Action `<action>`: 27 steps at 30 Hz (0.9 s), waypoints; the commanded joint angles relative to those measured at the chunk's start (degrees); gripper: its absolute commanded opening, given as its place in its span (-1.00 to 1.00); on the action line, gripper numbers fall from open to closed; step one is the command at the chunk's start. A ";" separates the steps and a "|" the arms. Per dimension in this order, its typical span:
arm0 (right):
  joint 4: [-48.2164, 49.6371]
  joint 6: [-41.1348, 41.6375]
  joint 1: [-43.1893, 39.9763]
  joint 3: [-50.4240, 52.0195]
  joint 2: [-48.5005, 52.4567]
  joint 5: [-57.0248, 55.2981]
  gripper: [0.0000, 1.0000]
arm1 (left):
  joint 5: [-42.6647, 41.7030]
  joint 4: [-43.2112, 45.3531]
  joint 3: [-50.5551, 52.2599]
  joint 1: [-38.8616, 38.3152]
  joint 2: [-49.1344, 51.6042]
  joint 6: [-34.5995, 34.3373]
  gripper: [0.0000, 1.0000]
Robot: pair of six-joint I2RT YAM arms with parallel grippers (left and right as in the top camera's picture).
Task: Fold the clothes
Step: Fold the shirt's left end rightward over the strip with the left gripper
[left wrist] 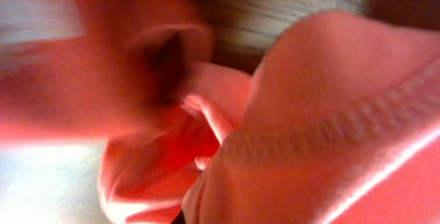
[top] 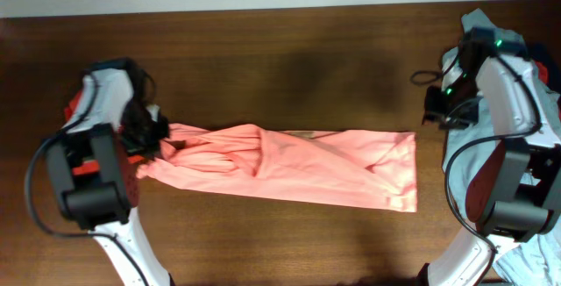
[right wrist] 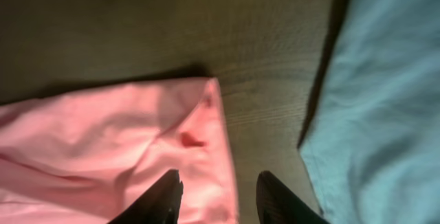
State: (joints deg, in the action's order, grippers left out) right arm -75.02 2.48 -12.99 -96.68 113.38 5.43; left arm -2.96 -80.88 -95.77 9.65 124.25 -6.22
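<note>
- The salmon-pink top (top: 289,163) lies across the middle of the dark wooden table (top: 263,49), pulled into a long, narrow band that runs from left to right.
- Its left end is twisted and gathered into folds; its right end lies flatter and finishes in a fairly square edge.
- The left gripper (top: 151,137) sits right at the gathered left end, with the cloth bunched up against it.
- The left wrist view is filled by pink cloth pressed close to the lens, partly blurred, with a stitched hem (left wrist: 330,124) crossing the right half. The jaws are closed, and the top appears to be pinched in them.
- The right gripper (right wrist: 220,176) is over the top's right end, near its far corner.
- Its two dark fingers (right wrist: 165,196) stand apart with a clear gap, and nothing is held between them. Through the gap show the top's right edge and bare wood.
- These fingers do not touch the cloth.
- A pale grey-blue garment (right wrist: 385,100) lies at the right side of the table, beside the right arm. A strip of bare wood separates it from the top.
</note>
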 commanded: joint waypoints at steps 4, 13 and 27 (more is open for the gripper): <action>-4.59 -0.79 -0.22 -7.67 -1.79 -0.31 -0.18 | -0.44 -4.37 -8.17 2.36 -5.81 0.96 -0.99; -5.77 -0.76 -0.22 -7.69 -1.81 -0.31 -0.18 | -14.19 -8.09 -12.96 -8.04 -10.67 -0.24 -0.99; -7.32 -0.76 -0.22 -7.69 -1.81 -0.26 -0.18 | -12.26 0.90 -12.92 -34.18 -10.93 -7.39 -1.00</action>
State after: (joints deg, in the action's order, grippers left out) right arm -82.13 2.09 -12.99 -103.35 113.19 5.43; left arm -15.44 -82.35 -107.79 -20.97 114.74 -9.89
